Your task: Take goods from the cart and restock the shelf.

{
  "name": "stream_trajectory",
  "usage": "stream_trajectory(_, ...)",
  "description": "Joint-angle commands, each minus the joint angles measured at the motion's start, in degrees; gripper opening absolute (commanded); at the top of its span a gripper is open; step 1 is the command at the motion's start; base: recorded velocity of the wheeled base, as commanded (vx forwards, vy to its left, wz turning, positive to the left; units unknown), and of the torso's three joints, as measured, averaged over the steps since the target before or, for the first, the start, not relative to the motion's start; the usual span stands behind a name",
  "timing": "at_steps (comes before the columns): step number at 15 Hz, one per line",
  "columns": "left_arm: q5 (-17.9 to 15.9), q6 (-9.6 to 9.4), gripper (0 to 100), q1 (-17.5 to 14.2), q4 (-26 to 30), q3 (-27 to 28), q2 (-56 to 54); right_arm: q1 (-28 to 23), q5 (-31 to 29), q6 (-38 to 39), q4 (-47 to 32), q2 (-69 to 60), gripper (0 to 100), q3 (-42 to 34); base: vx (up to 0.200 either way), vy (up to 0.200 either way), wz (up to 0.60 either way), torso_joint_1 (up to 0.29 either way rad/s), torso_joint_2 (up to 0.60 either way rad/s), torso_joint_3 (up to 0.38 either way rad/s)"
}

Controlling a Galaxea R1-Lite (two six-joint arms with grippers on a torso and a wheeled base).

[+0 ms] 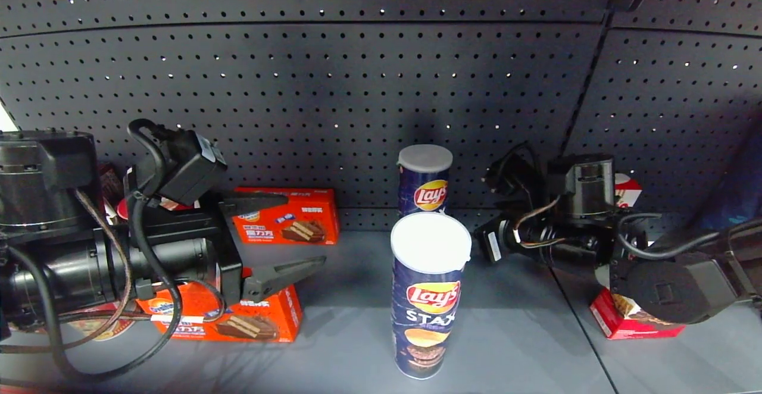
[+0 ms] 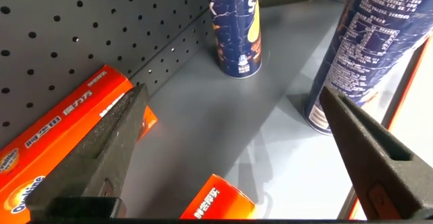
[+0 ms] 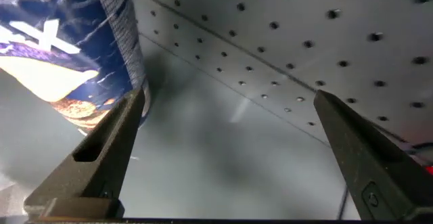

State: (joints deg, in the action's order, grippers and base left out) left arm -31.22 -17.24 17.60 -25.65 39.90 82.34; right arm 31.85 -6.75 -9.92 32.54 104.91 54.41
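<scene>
Found front can [image 1: 428, 299], rear can [image 1: 424, 180] shelved at 12 o'clock; saw left gripper [image 1: 300, 230], right gripper [image 3: 226, 99] spread wide, empty; judged restocking unfinished.

A dark pegboard panel [image 1: 333, 84] stands along the shelf's [image 1: 524, 322] back edge, split by a seam [image 1: 586, 84] toward the right.

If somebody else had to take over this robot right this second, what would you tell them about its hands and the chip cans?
Left gripper: fingers open, empty, by the front orange box at the shelf's left.
Right gripper: fingers open, empty, to the right of the cans.
Things: front chip can and rear chip can stand upright mid-shelf, one behind the other.
Done: both cans are shelved, neither held.
Left: probably fetch more goods from the cart.
</scene>
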Motion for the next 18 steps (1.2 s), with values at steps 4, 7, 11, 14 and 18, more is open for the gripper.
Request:
stream_trajectory(4,0.0,0.01,100,0.0,0.0,-0.1,0.0,0.7,0.2,0.0,0.2,2.1,100,1.3,0.0,0.0,0.0,0.0,0.0,0.0)
stream_trajectory(7,0.0,0.01,100,0.0,0.0,-0.2,-0.1,1.5,0.2,0.0,0.2,2.9,100,2.2,0.0,0.0,0.0,0.0,0.0,0.0)
stream_trajectory(11,-0.1,0.01,100,0.0,0.0,-0.6,-0.2,1.8,0.2,0.0,0.2,3.6,100,2.5,0.0,0.0,0.0,0.0,0.0,0.0)
stream_trajectory(14,0.0,-0.08,100,0.0,0.0,-1.0,-0.2,1.7,0.2,0.1,0.2,3.0,100,2.4,0.0,0.0,0.0,0.0,0.0,0.0)
stream_trajectory(18,0.0,-0.16,100,0.0,0.0,-1.0,-0.2,1.9,-0.1,0.1,-0.1,-2.5,100,1.4,0.0,0.0,0.0,0.0,0.0,0.0)
